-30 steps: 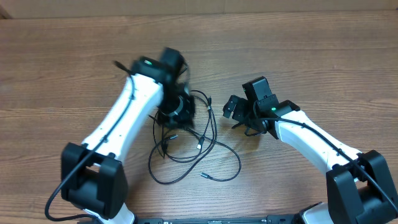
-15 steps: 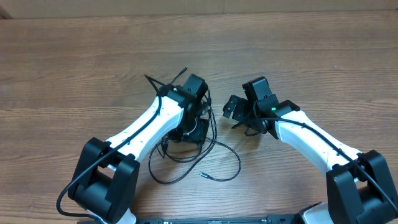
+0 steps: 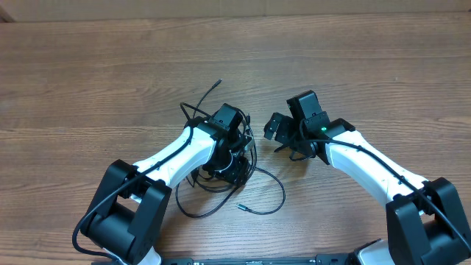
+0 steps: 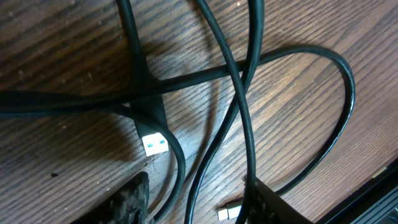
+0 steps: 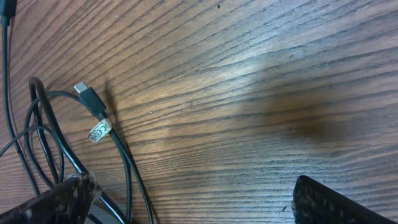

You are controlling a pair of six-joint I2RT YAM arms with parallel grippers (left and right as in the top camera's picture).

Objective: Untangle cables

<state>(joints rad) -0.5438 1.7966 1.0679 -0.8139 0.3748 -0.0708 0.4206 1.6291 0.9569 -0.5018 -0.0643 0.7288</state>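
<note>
Several thin black cables (image 3: 221,197) lie tangled on the wooden table, with a loose loop toward the front and one end (image 3: 218,83) sticking out at the back. My left gripper (image 3: 234,166) is low over the tangle and open. In the left wrist view its fingers (image 4: 199,205) straddle crossing cable strands (image 4: 245,118), with a silver-tipped plug (image 4: 155,144) just ahead and another plug (image 4: 227,213) by the right finger. My right gripper (image 3: 277,135) is open and empty, right of the tangle. Its wrist view (image 5: 199,205) shows a plug (image 5: 87,96) with a white tag.
The wooden table (image 3: 353,59) stretches all around. The two arms' white links reach in from the front edge. The two grippers are close together near the middle.
My left gripper has swung right and toward the front, coming down onto the tangle. The cables have not shifted and one end sticks out at the back. The right arm has not moved.
</note>
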